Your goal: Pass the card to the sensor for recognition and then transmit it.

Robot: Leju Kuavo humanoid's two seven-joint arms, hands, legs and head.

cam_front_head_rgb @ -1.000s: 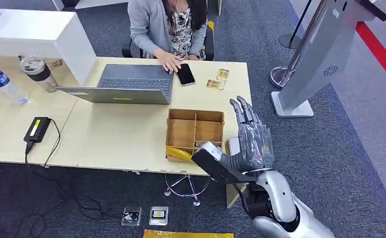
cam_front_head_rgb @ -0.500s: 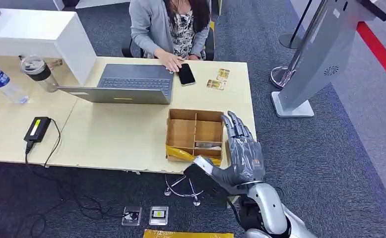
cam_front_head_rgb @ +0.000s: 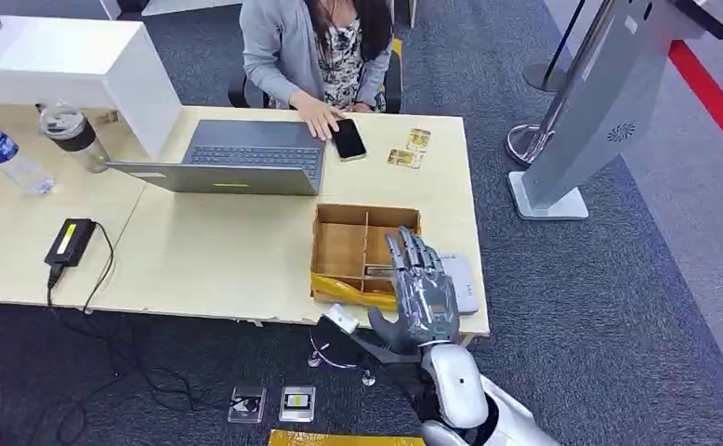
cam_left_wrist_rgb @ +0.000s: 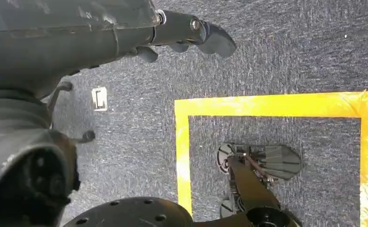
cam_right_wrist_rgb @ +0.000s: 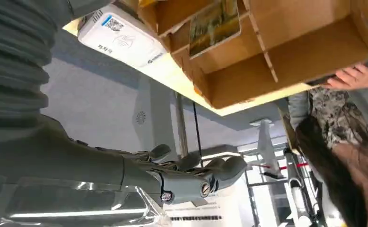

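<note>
The right robot hand, fingers spread and holding nothing, hovers over the near right part of the brown compartmented cardboard box on the pale wooden bench. The thin printed card stands on edge in a near compartment, beside the white plastic sensor; it looks light, stiff and slick, best pinched at an edge. The left robot hand hangs with its fingers open, holding nothing.

Laptop, phone, water bottle on desk

Printed markings on a white card reader, none legible
A blue logo, a contactless symbol and small print show; the characters are too small to read.
</note>
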